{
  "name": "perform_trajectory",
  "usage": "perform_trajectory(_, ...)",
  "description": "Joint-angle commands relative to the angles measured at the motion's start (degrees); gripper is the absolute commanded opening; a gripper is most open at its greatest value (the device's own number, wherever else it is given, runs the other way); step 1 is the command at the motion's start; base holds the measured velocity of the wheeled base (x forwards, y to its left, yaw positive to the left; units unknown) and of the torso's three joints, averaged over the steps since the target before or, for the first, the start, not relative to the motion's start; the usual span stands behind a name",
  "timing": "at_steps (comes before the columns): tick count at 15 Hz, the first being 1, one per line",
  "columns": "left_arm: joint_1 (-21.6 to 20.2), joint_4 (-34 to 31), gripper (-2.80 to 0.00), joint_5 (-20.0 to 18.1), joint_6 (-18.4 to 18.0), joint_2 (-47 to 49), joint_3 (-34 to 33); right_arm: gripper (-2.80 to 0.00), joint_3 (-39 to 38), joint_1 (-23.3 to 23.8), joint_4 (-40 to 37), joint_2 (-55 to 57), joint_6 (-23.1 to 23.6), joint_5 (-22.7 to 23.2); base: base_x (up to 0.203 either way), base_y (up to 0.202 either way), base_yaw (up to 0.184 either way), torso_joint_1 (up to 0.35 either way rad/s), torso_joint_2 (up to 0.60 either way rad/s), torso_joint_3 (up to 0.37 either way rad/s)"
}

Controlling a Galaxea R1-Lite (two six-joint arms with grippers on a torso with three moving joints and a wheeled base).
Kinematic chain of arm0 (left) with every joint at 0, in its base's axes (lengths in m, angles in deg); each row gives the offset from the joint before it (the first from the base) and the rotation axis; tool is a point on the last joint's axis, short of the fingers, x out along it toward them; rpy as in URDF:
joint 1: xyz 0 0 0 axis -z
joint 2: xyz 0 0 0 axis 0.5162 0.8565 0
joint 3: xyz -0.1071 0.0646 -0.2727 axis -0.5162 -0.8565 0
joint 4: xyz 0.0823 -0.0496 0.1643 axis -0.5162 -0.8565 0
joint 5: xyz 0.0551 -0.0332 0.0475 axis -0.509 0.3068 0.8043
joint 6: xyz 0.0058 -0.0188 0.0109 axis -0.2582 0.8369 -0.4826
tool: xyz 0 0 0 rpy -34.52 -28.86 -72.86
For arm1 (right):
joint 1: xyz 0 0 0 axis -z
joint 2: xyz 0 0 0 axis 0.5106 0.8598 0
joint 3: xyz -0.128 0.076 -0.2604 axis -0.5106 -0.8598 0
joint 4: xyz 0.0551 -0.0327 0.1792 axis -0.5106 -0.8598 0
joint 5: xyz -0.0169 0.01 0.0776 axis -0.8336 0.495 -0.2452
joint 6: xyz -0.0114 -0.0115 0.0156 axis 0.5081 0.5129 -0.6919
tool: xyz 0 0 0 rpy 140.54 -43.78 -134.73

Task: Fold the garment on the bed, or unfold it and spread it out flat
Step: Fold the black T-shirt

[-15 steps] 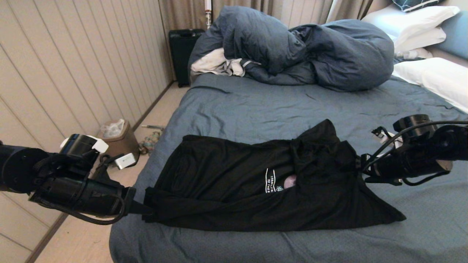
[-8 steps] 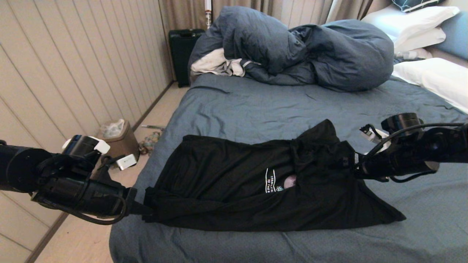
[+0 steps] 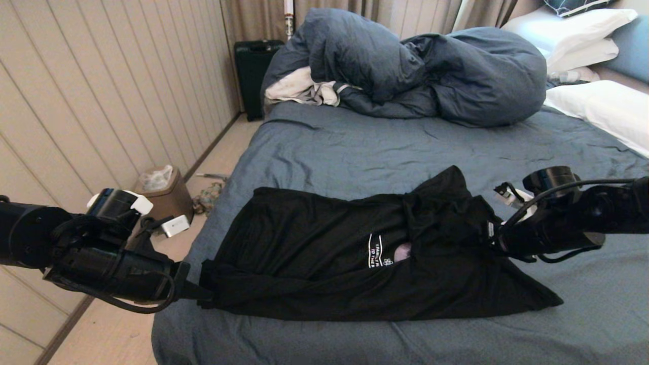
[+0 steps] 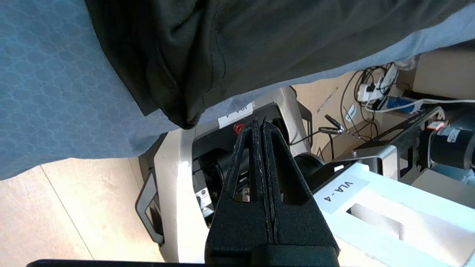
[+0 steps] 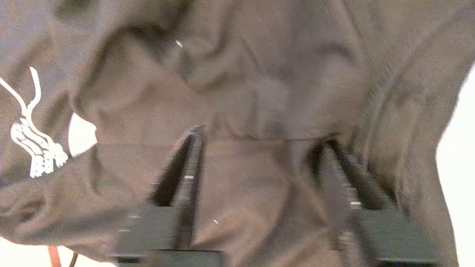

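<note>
A: What sits closest to the robot?

B: A black T-shirt (image 3: 365, 253) lies bunched across the near part of the bed (image 3: 355, 147), partly folded over itself, with white lettering showing near its middle. The left gripper (image 3: 195, 290) is at the shirt's left end, by the bed's edge. Its fingers (image 4: 264, 148) are pressed together with nothing between them, and the wrist view shows their tips just clear of the fabric corner.

A: And the other arm?

B: The right gripper (image 3: 488, 237) is at the shirt's right side. Its fingers (image 5: 185, 174) stand apart with shirt fabric lying between them, not yet pinched.

A: What might go wrong?

B: I judge the right fingers could close on several layers at once, so a pull would drag the whole bundle rather than open it. The left end is not held, so it could slide along or slip off the bed's edge.

A: Any containers?

B: On the floor left of the bed, a small brown bin (image 3: 163, 195) holds a crumpled clear bag. Farther back, a dark suitcase (image 3: 253, 76) stands shut against the wall. A blue duvet (image 3: 421, 71) is heaped at the far end, with white pillows (image 3: 603, 109) at the far right.
</note>
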Motion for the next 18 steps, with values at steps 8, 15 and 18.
perform_trajectory(8,1.1,-0.2,-2.8,-0.2,-0.1,-0.6,-0.4,-2.8,-4.6,2.0,-0.6,-4.5,0.8,-0.1,0.0,0.0,0.0,0.0,0.0,0.0)
perform_trajectory(15,1.1,-0.3,-2.8,-0.1,-0.3,-1.7,-0.5,-2.8,-7.9,6.1,-11.8,-12.2,5.2,-0.2,0.0,0.0,0.0,0.0,0.0,0.0)
perform_trajectory(18,1.1,-0.6,-2.8,-0.1,-0.4,-2.1,-0.5,-2.8,-9.4,9.0,-12.1,-12.5,7.9,-0.3,0.0,0.0,0.0,0.0,0.0,0.0)
